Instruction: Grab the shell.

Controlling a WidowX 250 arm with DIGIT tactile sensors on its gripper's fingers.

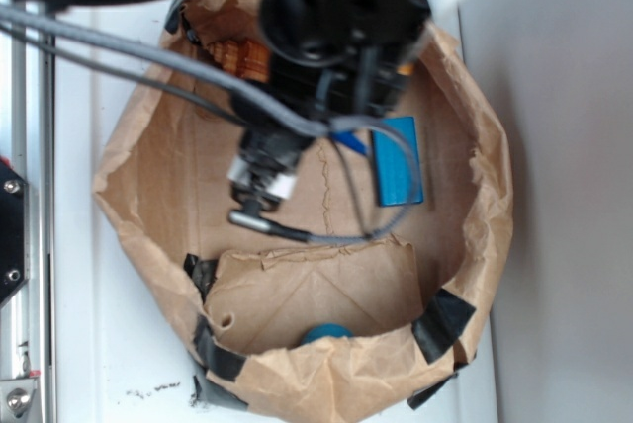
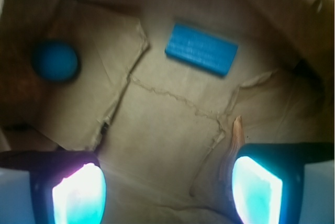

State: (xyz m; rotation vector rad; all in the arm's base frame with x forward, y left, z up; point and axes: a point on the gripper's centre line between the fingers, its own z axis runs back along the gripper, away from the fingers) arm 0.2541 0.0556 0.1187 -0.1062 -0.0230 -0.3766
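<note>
The shell (image 1: 243,59), orange-tan with ribbed whorls, lies at the back left of the brown paper bag tray, partly hidden under the arm (image 1: 336,38). In the wrist view only its pale pointed end (image 2: 236,136) shows, right beside the inner edge of the right finger (image 2: 256,190). My gripper (image 2: 167,192) is open over the paper floor, with nothing between its fingers. Whether the right finger touches the shell I cannot tell. The fingers are partly hidden under the arm in the exterior view.
A flat blue block (image 2: 201,48) (image 1: 401,161) lies ahead on the paper, and a blue ball (image 2: 55,60) (image 1: 324,334) sits by the near wall. The crumpled paper bag wall (image 1: 485,206) rings everything. Grey cables (image 1: 326,146) hang across the tray.
</note>
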